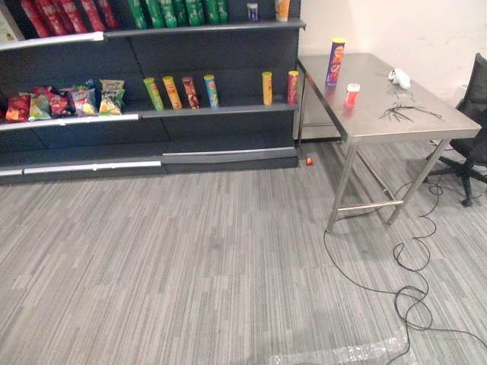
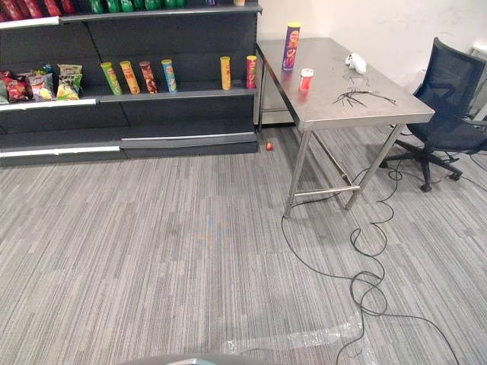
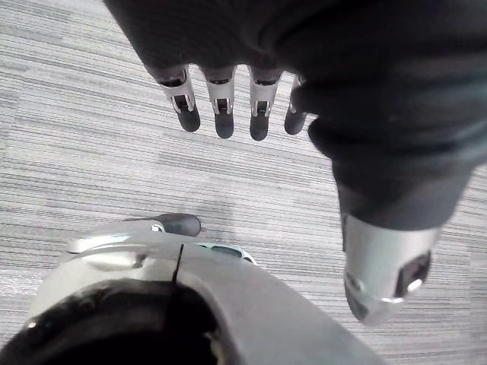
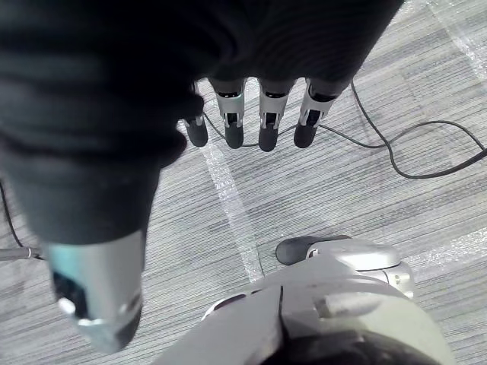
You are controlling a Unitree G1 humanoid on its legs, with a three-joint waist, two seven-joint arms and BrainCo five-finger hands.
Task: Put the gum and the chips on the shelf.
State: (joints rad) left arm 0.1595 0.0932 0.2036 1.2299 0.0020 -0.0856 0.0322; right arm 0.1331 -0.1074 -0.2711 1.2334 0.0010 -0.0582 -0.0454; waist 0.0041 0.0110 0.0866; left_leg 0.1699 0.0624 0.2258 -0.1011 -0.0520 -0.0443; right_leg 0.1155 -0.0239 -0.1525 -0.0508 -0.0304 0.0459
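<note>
left hand (image 3: 223,103) fingers relaxed, empty | right hand (image 4: 268,114) likewise | chips (image 1: 335,61), gum (image 1: 352,93) on table (image 1: 373,74)

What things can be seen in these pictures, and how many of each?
shelf: one, dark, at the back left.
table: one, metal, right of the shelf.
chips can: one, purple, upright on the table.
gum container: one, red, near it on the table.
white object: one, on the table.
cans: six, mixed colours, upright on the middle shelf.
snack bags: several, mixed colours, left of those cans.
chair: one, dark, right of the table.
left hand: one, silver fingers, open, over carpet.
right hand: one, silver fingers, open, over carpet.
</note>
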